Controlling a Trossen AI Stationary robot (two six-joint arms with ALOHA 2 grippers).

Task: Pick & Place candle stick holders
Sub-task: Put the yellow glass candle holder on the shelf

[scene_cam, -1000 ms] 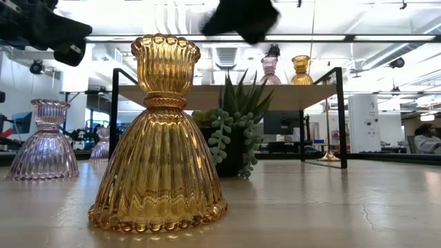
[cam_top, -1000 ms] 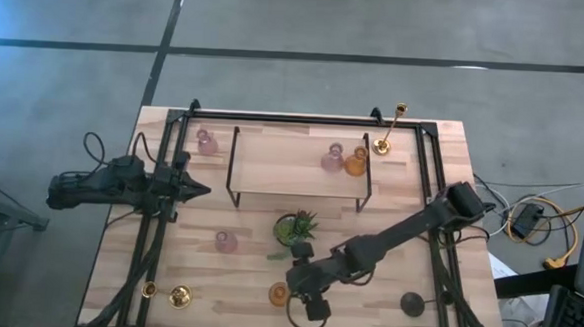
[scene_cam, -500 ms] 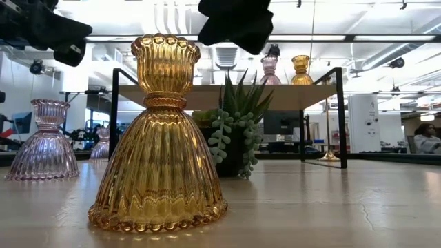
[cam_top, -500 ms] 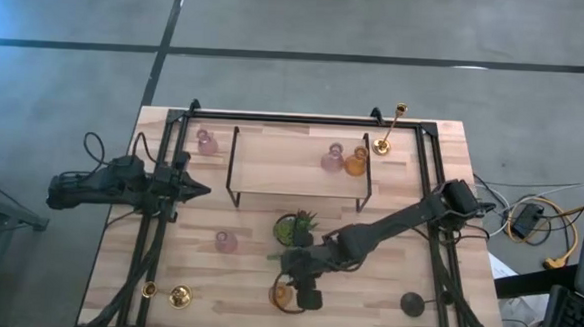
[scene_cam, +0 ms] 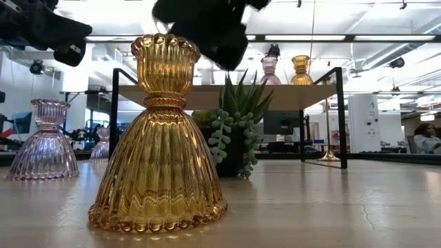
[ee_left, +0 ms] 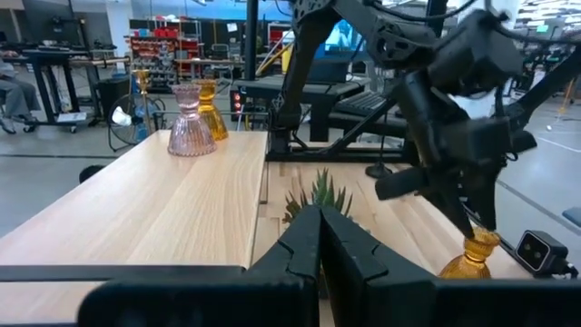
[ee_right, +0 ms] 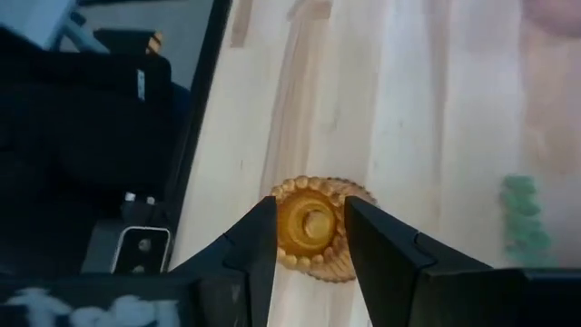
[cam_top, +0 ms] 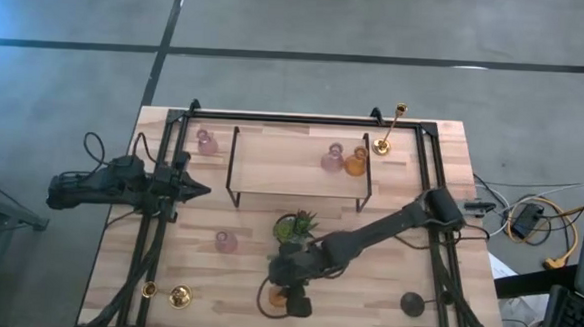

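My right pincer (ee_right: 309, 238) brackets the amber holder (ee_right: 313, 226) at the bench's (cam_top: 391, 189) six o'clock edge. Its fingers (ee_right: 259, 241) stand narrow on either side; whether they grip it, I cannot tell. My left pincer (cam_top: 199, 189) waits closed at nine o'clock.

Left gripper (ee_left: 320, 238): own two dark fingers sit pressed together, nothing between them, pointing across the light wooden table (ee_left: 172, 195).

Far end of the raised wooden surface: a pink glass holder (ee_left: 188, 121) stands upright, with an amber glass holder (ee_left: 210, 111) just beside and partly behind it.

Ahead of the fingers: the spiky leaves of a green plant (ee_left: 320, 193) show above the fingertips.

Right gripper (ee_left: 472, 211): hangs on the other dark arm, directly over a second amber holder (ee_left: 469, 256), at its top. Contact cannot be confirmed from this view.

Background: workshop shelving and black frame posts.
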